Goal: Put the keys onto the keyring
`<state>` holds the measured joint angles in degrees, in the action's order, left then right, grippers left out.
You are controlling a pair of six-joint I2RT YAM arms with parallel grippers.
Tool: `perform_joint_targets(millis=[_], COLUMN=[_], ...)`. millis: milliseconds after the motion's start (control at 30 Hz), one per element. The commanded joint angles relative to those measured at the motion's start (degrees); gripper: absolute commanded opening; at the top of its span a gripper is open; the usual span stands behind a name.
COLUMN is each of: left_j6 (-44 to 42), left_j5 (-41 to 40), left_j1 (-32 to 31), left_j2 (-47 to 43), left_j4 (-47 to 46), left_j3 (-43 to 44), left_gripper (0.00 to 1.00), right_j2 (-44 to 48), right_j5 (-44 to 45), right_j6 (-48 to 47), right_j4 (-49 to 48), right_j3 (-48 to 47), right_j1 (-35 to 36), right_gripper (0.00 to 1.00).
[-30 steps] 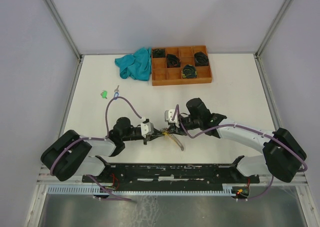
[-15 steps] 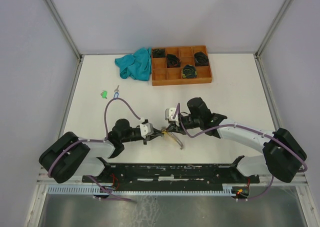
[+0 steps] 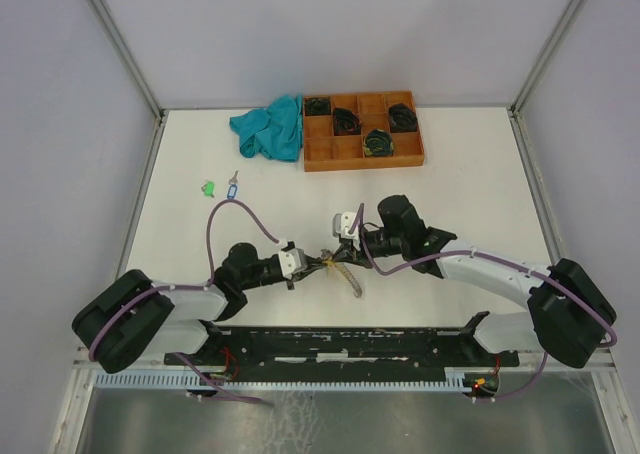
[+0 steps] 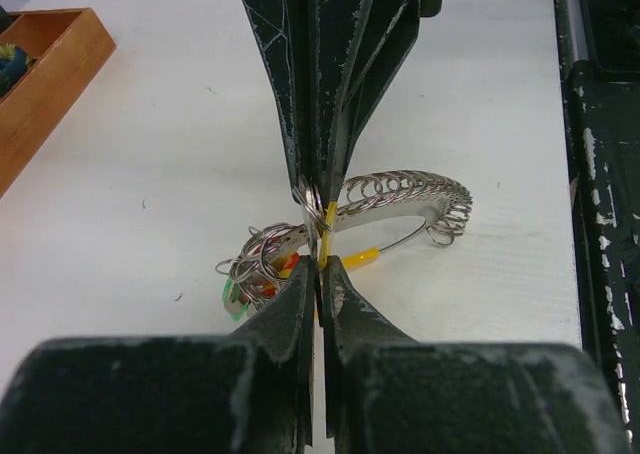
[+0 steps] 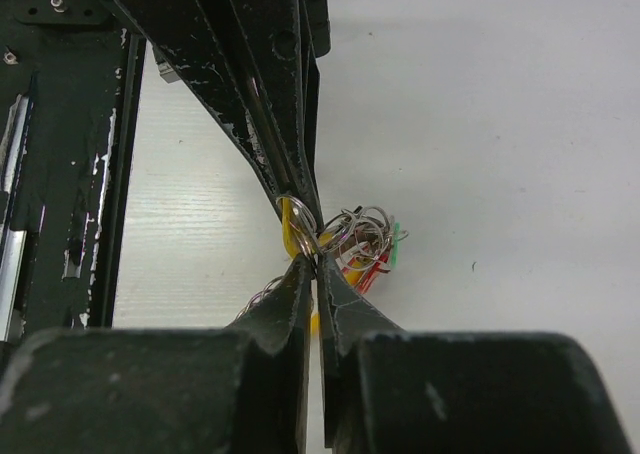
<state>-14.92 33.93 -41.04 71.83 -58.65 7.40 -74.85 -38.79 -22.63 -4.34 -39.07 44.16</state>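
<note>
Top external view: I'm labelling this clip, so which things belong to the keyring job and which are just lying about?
Job: keyring, pinched by the left claw and right claw; tagged keys bunched at its end; green-tagged key and blue-tagged key loose on the table.
Lying about: teal cloth; wooden tray of black coiled bundles.

- The keys [image 4: 258, 269]: tags mostly hidden in their own tangle.
- The tray [image 4: 50, 74]: cut off by the picture's left edge.
- The keyring [image 3: 346, 273]: too small to trace from above.
</note>
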Motion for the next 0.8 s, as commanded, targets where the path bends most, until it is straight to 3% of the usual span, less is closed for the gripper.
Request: perform_joint_targets(millis=[0,400,767], left_j6=[-3.1,-2.8,7.5], left_j5=[-1.7,-10.1,-21.4], left_j1=[-1.0,-3.0,-3.7], left_j2=[-1.6,-2.8,-9.5], left_j4=[-6.8,-10.4,-1.5], left_j3=[-0.2,-2.4,-3.6], left_gripper=[0.03,0.03,0.09], right_j2=[0.7,2.4,7.3], right_j5=[-0.6,3.2,9.5], right_j6=[2.0,2.8,2.7], right_j4=[-4.0,-5.1,-9.9], right_j3=[0.5,0.9,2.0], right_j1=[-0.1,-0.1,-0.7], right_gripper=[0.08,0.01,0.01])
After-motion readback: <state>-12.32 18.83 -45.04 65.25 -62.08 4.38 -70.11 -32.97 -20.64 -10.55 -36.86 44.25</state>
